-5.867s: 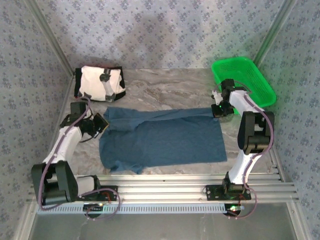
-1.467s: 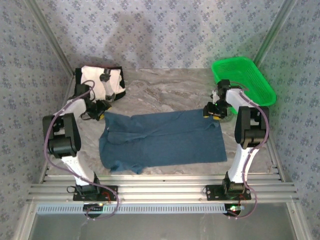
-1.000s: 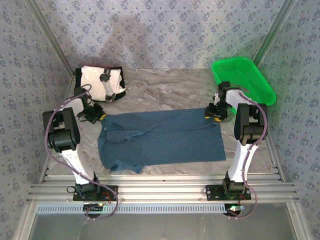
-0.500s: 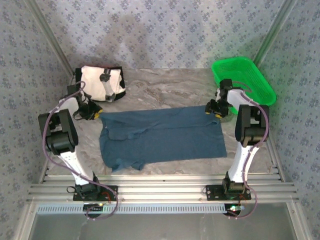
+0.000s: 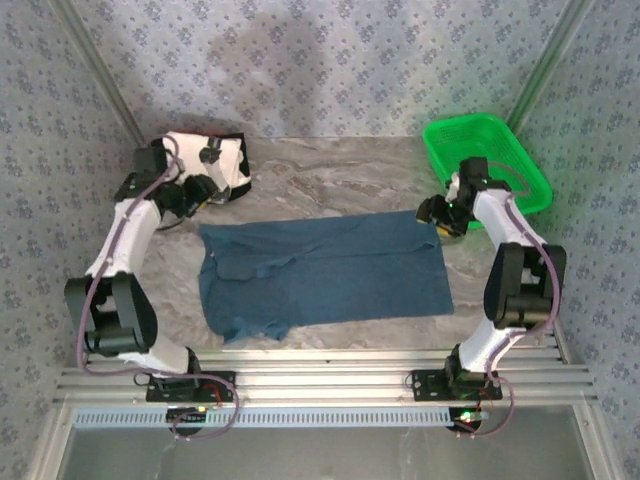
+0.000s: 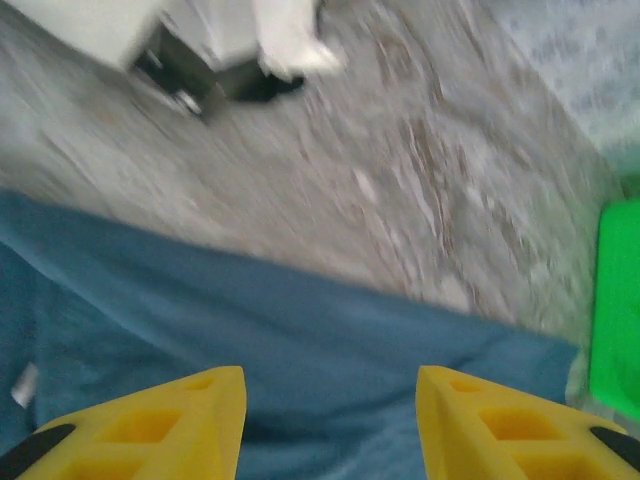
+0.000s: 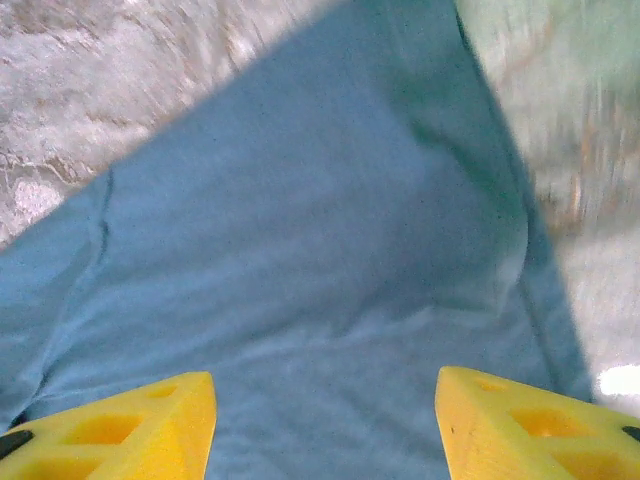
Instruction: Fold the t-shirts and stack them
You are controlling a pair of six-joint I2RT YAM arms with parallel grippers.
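Note:
The dark teal-blue t-shirt [image 5: 325, 275] lies flat on the table's middle, folded lengthwise into a wide band. The cream-white t-shirt [image 5: 195, 160] with black edges sits folded at the back left. My left gripper [image 5: 207, 194] hovers just past the teal shirt's far left corner, next to the cream shirt, open and empty. In the left wrist view its gripper [image 6: 328, 388] hangs over the teal t-shirt [image 6: 300, 340], with the cream t-shirt [image 6: 200, 35] beyond. My right gripper [image 5: 433, 214] is at the far right corner, open. The right wrist view shows its gripper [image 7: 322, 385] spread above the teal cloth [image 7: 300, 220].
A bright green plastic basket [image 5: 500, 150] stands at the back right, close behind my right arm; it also shows as the basket [image 6: 620, 300] at the left wrist view's right edge. Bare marbled tabletop [image 5: 340, 180] lies behind the teal shirt. Aluminium rails [image 5: 320, 375] run along the near edge.
Both grippers opened and let go of the teal shirt's far edge, which now lies flat. The left arm swung back toward the cream shirt; the right arm rose slightly.

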